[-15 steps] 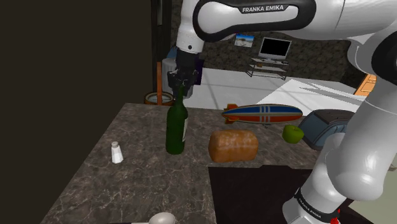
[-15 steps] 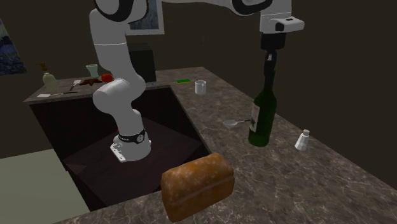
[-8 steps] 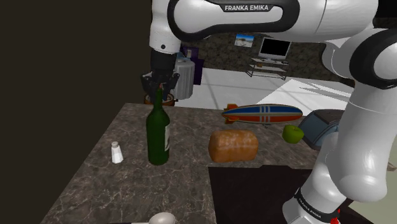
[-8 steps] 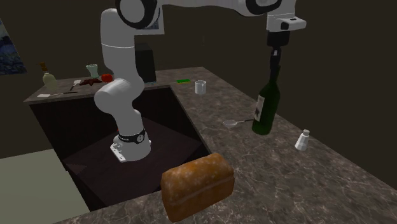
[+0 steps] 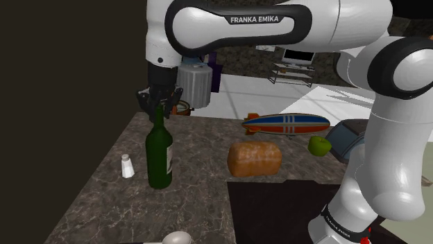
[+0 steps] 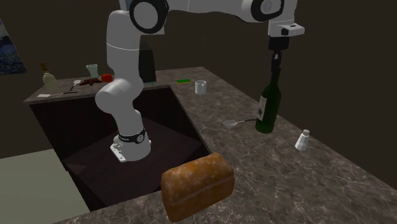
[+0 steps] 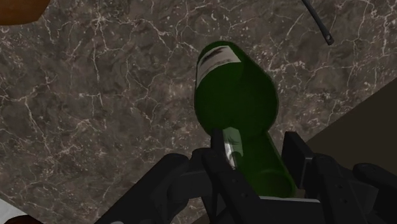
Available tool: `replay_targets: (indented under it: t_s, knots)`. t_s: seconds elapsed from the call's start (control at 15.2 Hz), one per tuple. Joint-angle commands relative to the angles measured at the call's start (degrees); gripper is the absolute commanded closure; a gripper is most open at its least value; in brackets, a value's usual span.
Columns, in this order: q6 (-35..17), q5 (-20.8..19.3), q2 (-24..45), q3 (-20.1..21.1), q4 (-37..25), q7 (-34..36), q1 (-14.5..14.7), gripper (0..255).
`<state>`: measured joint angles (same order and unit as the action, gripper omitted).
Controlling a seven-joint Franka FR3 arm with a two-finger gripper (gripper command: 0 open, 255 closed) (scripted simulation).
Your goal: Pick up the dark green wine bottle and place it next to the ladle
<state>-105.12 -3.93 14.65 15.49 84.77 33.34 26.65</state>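
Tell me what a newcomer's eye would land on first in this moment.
The big white arm dominates, stretched over the dark marbled counter with its black gripper clasped on the neck of a dark green wine bottle, which stands roughly upright. Next come the brown bread loaf to the shoulder view's right of the bottle and the small white shaker close on its left.

White "FRANKA EMIKA" arm [image 5: 388,132]; dark joints [image 5: 194,17]; black end effector [image 5: 159,105].
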Motion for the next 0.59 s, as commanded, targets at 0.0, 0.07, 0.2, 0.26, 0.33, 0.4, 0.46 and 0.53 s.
replay_targets:
  t_s: [0.0,0.07,0.2,0.26,0.33,0.4,0.46,0.53]
  knots:
    - [-1.59,-0.03,-0.04,0.0,1.56,0.1,-0.01,255]
    - [-2.37,-0.03,-0.06,-0.02,2.36,0.11,-0.04,255]
    - [-3.91,-0.05,-0.06,-0.05,3.9,0.14,-0.1,255]
    - [-4.67,-0.06,-0.04,-0.06,4.65,0.16,-0.12,255]
    - [-5.43,-0.08,-0.01,-0.08,5.37,0.18,-0.14,255]
    - [-6.18,-0.11,0.04,-0.09,6.08,0.2,-0.16,255]
    - [-6.93,-0.14,0.1,-0.11,6.76,0.22,-0.17,255]
    - [-7.67,-0.17,0.18,-0.13,7.43,0.25,-0.19,255]
